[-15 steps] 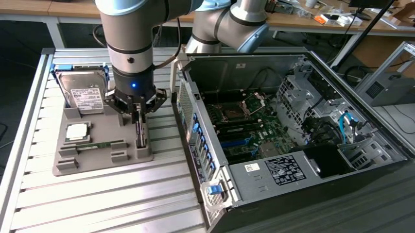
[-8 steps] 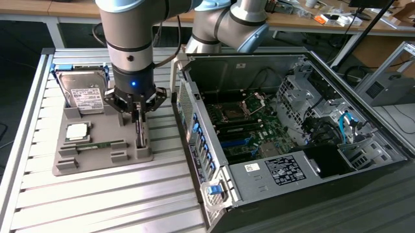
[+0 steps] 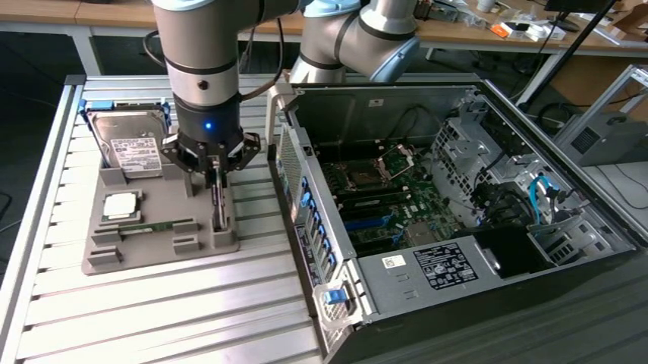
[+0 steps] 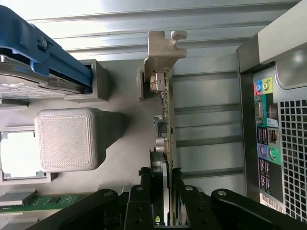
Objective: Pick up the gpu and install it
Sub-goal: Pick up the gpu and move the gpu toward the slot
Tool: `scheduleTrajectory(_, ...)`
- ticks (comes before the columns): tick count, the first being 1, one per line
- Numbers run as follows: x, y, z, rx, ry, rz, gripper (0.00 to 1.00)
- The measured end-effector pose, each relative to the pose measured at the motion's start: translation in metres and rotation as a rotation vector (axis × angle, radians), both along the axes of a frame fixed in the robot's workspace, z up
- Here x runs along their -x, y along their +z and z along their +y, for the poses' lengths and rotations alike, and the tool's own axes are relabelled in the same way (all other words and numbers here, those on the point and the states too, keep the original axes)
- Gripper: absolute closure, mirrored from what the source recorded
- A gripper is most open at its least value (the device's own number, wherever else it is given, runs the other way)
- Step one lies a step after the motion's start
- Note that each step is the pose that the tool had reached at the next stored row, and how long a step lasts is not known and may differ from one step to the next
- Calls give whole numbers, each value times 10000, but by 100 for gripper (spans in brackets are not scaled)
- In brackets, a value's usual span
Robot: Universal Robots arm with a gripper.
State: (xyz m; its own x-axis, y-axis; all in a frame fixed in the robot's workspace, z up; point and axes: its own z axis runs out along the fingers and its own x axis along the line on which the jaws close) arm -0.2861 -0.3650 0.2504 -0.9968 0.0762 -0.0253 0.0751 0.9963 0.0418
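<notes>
- Pickup was the step in hand: the gripper [image 3: 215,176] stood straight down over the gpu [image 3: 218,206], jaws closed on the card's upper edge. The wrist view showed its black fingers [image 4: 143,189] pressed one against each face.
- The gpu stood on edge in a slot of the grey holder tray [image 3: 152,258], left of centre in the exterior view. Its silver bracket [image 4: 163,48] was at the end away from the fingers, and the card looked not yet lifted out of the slot.
- Freeing it would, in my judgement, call for a straight pull along the slot with no twist, since the board was thin and held by a narrow strip.
- Seating it would call for lining its lower edge up with a slot on the motherboard [image 3: 395,205], with the bracket toward the case's back wall.
- The same tray carried a hard drive [image 3: 130,144] at the upper left, a processor chip [image 3: 121,203] below it and a memory stick [image 3: 152,226] lying flat.
- The surface was a ribbed aluminium table [image 3: 182,311].
- The computer case [image 3: 526,114] lay on its side at the exterior view's right, with its side panel off and its inside exposed.
- Workbenches [image 3: 121,15] with small clutter ran across the top of the frame.
</notes>
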Motion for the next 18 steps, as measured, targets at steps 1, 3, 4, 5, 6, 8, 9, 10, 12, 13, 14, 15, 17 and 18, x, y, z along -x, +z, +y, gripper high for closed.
scheduleTrajectory(1, 0, 5, 0, 0, 1, 0, 73)
scheduleTrajectory(3, 0, 16, 0, 0, 0, 0, 73)
scheduleTrajectory(4, 0, 22, 0, 0, 0, 0, 73)
scheduleTrajectory(5, 0, 29, 0, 0, 0, 0, 73)
scheduleTrajectory(6, 0, 37, 0, 0, 0, 0, 73)
scheduleTrajectory(8, 0, 50, 0, -1, 1, -1, 73)
scheduleTrajectory(9, 0, 59, 0, 0, 0, 0, 73)
scheduleTrajectory(10, 0, 63, 0, 0, 0, 0, 73)
scheduleTrajectory(12, 0, 70, 0, -1, 0, -2, 73)
scheduleTrajectory(13, 0, 75, 0, 0, 0, 0, 73)
scheduleTrajectory(14, 0, 81, 0, 1, 0, 0, 73)
scheduleTrajectory(15, 0, 84, 0, 0, 0, 0, 73)
scheduleTrajectory(17, 0, 95, 0, -1, 0, -2, 73)
scheduleTrajectory(18, 0, 98, 0, -1, 0, -2, 73)
